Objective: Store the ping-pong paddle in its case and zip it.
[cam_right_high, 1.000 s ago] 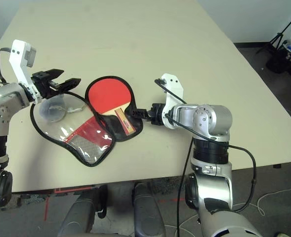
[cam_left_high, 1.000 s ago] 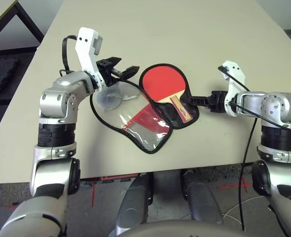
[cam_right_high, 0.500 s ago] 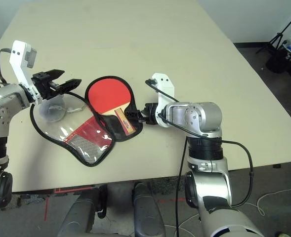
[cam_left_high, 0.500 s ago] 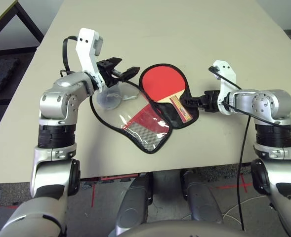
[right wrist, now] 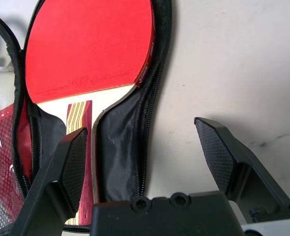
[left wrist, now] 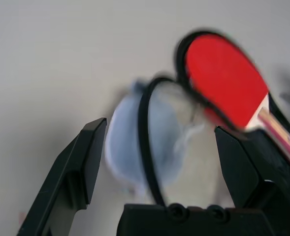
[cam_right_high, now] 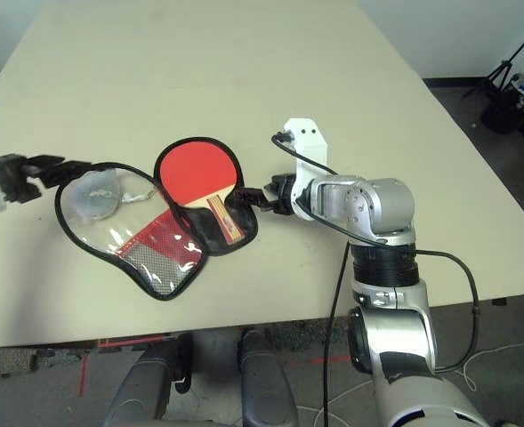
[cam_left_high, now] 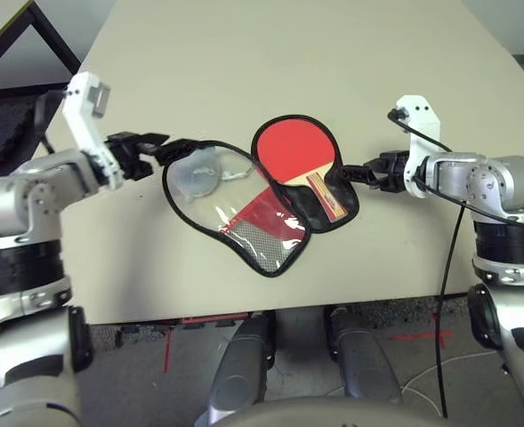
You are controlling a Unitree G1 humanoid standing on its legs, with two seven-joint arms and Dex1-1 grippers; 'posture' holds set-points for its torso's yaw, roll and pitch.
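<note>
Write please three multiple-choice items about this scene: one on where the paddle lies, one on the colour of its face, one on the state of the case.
1. Where does the ping-pong paddle lie?
A. on the black half of the open case
B. on the bare table, away from the case
C. in the left tool

2. What colour is the paddle's face?
A. blue
B. red
C. green

3. In what state is the case?
A. zipped shut
B. folded shut, unzipped
C. spread open, the clear half lying flat beside the paddle

Answers:
1. A: the black zipper edging runs around the paddle on the table.
2. B: the round rubber face is red.
3. C: both halves lie side by side, the clear flap not covering the paddle.
</note>
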